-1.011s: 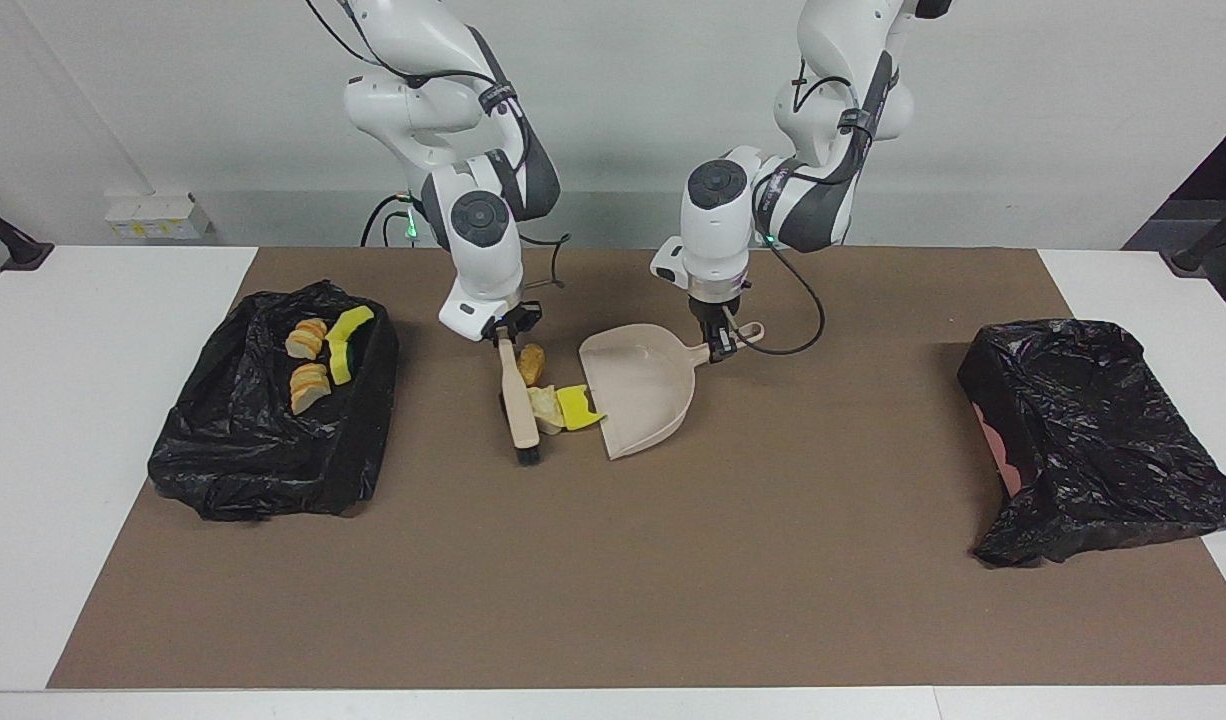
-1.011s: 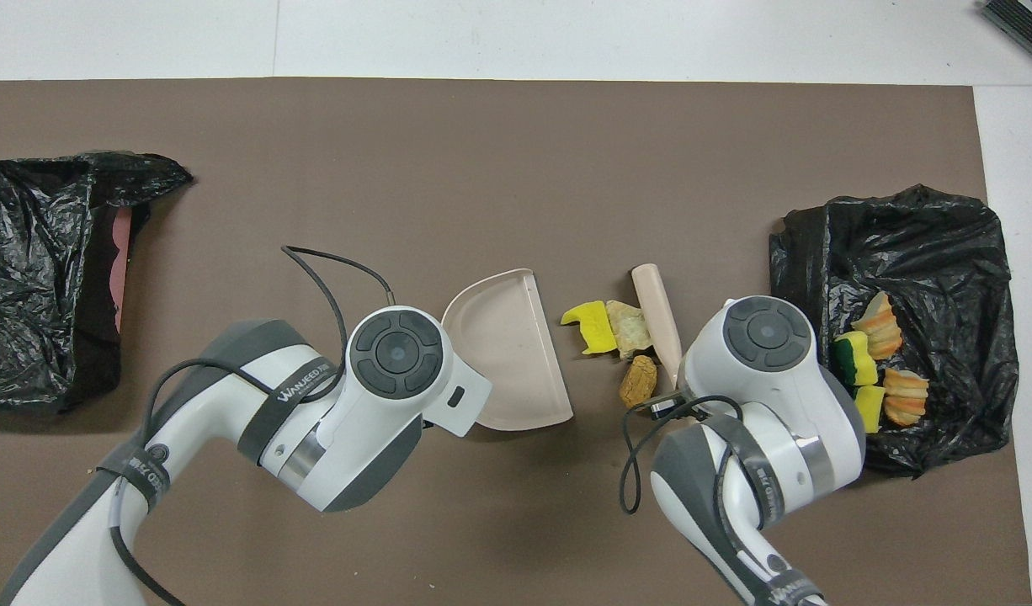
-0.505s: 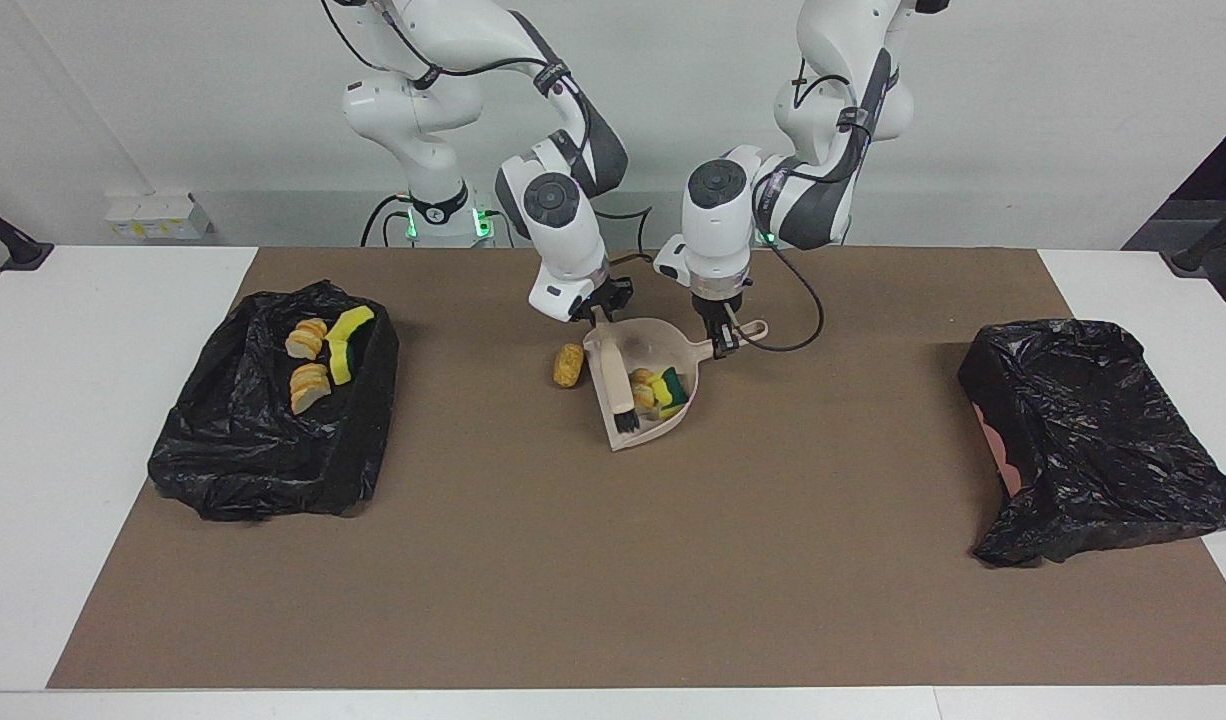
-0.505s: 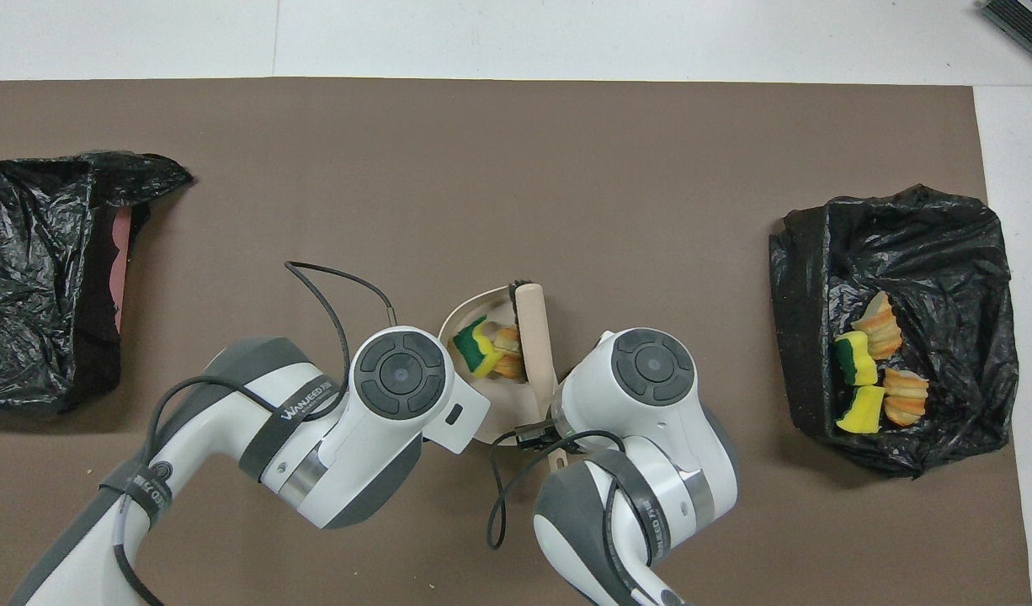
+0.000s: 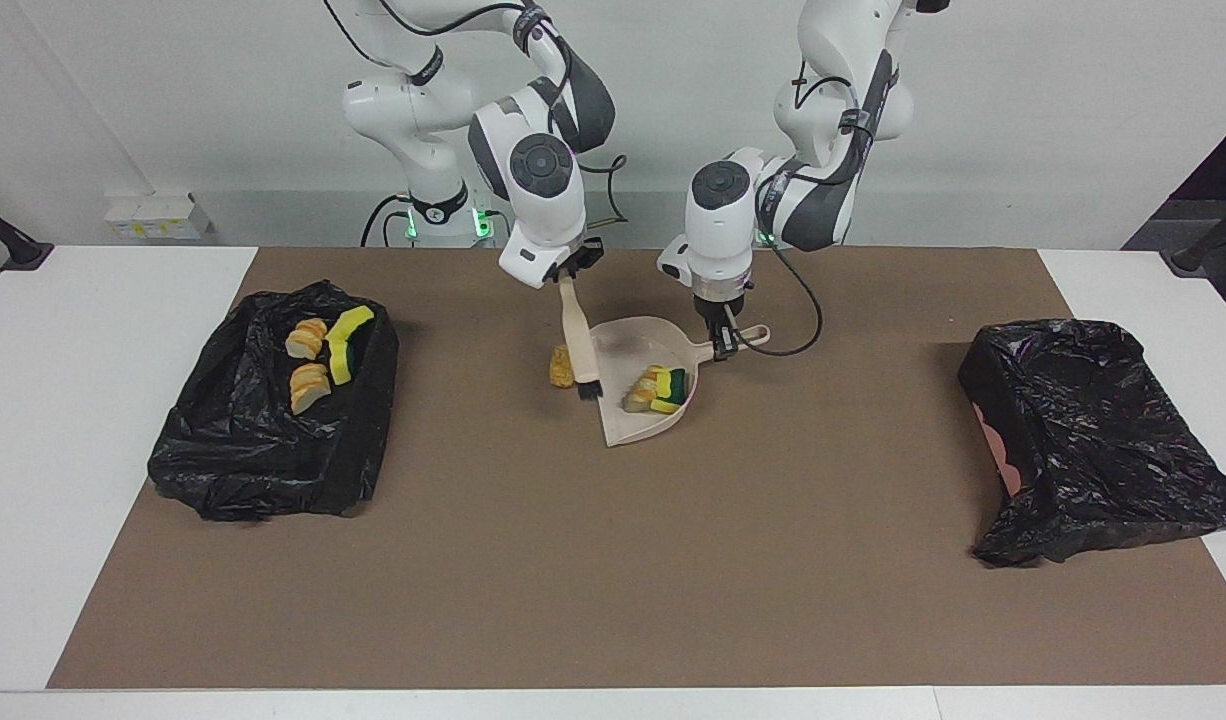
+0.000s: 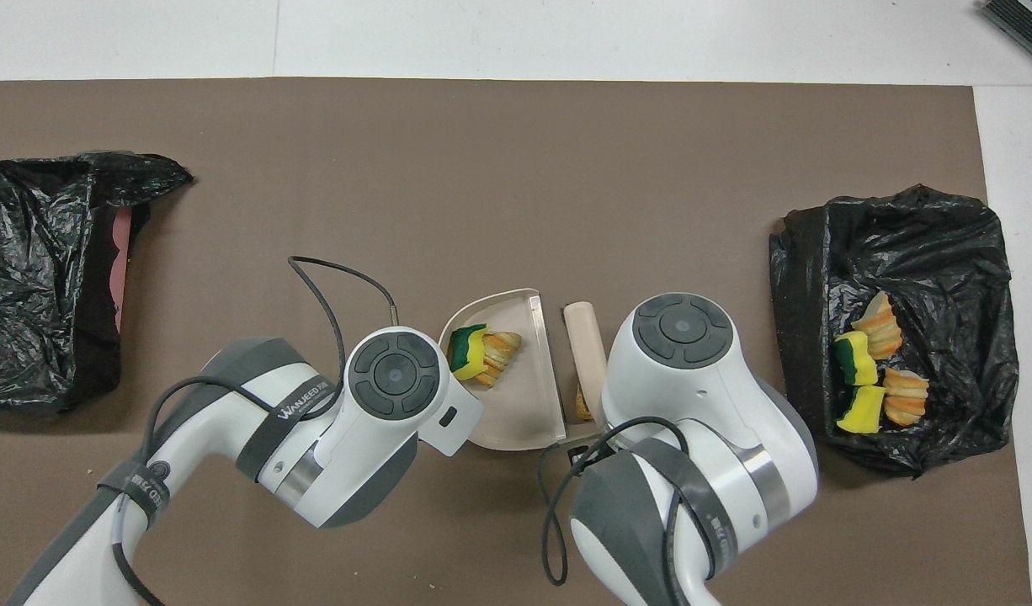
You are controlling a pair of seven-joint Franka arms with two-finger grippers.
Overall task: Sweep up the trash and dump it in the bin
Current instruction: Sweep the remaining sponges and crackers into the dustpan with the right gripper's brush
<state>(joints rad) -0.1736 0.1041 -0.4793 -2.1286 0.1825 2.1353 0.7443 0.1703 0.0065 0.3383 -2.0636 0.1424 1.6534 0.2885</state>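
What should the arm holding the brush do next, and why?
Probably sweep the orange chunk into the dustpan. It lies on the mat just outside the pan's open edge, right beside the brush held by the right end effector, while two scraps already sit inside.

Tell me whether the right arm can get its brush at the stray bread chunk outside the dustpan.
Probably yes. The right tool holds the brush, whose bristles hang right beside the bread chunk on the mat. Only the dustpan, held by the left tool, stands close by.
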